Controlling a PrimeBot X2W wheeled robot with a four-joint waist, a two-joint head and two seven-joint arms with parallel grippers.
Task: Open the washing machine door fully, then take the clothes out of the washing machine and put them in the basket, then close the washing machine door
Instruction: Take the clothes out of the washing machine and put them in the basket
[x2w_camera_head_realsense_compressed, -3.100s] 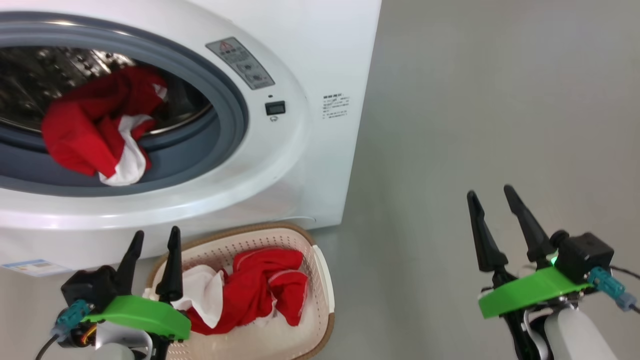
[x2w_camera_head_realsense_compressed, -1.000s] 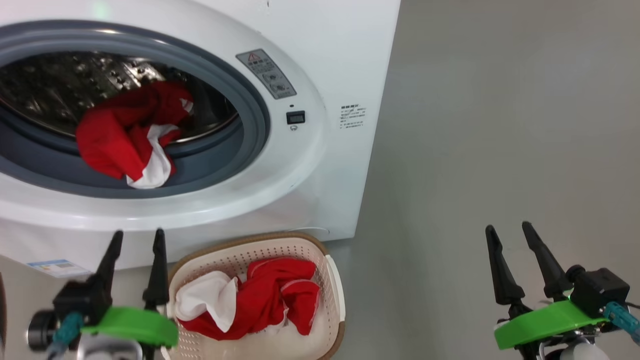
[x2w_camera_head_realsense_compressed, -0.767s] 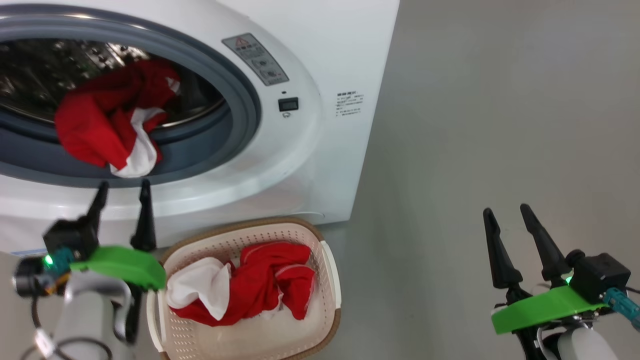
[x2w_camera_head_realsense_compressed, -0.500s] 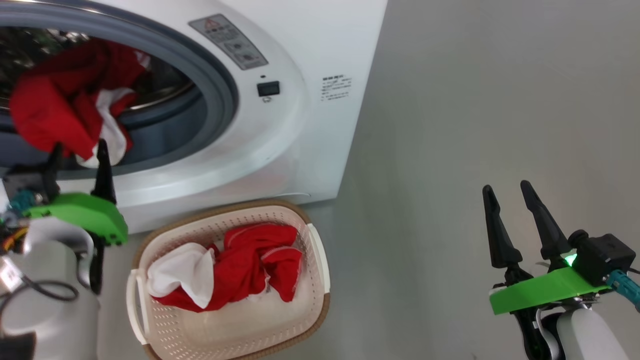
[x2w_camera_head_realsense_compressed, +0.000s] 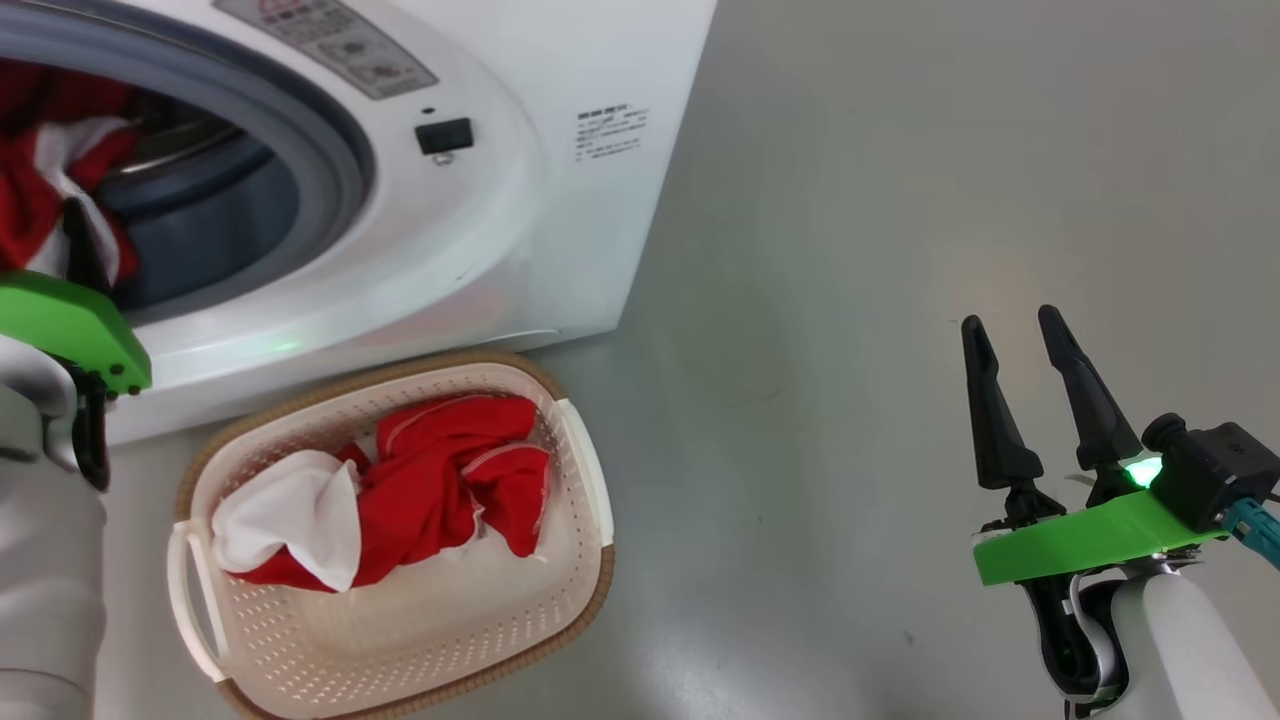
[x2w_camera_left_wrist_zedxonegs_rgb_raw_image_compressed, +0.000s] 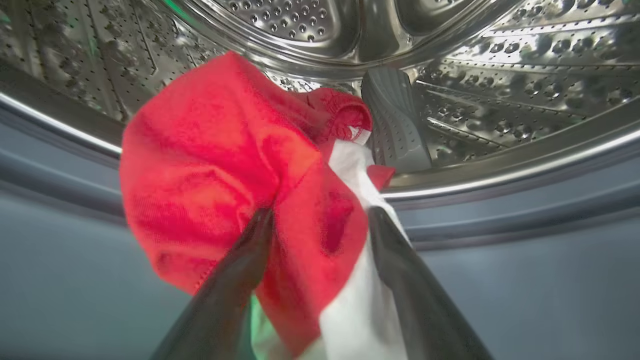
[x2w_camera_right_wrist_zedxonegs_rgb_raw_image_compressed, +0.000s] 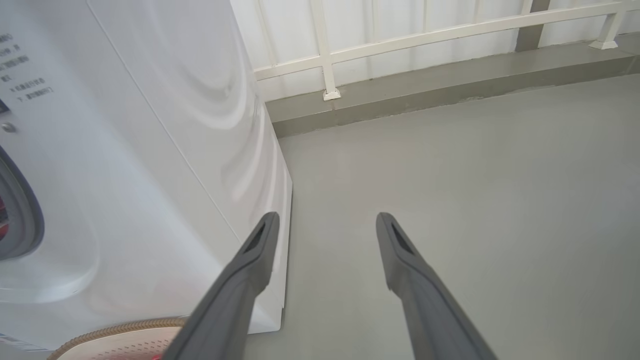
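The basket (x2w_camera_head_realsense_compressed: 592, 560) stands on the floor (x2w_camera_head_realsense_compressed: 850, 300) directly before the washing machine (x2w_camera_head_realsense_compressed: 560, 220), close under its door opening, and one garment (x2w_camera_head_realsense_compressed: 430, 490) lies in the basket. A second garment (x2w_camera_left_wrist_zedxonegs_rgb_raw_image_compressed: 210, 165) lies in the washing machine, at the front edge of the drum (x2w_camera_left_wrist_zedxonegs_rgb_raw_image_compressed: 450, 75), and hangs over the gasket (x2w_camera_left_wrist_zedxonegs_rgb_raw_image_compressed: 500, 220). The left gripper (x2w_camera_left_wrist_zedxonegs_rgb_raw_image_compressed: 321, 212) is at the opening of the washing machine, with a fold of this second garment between its two spread fingers. The right gripper (x2w_camera_head_realsense_compressed: 1009, 316) is well to the right of the washing machine, above the floor. Behind the washing machine runs a railing (x2w_camera_right_wrist_zedxonegs_rgb_raw_image_compressed: 325, 60).
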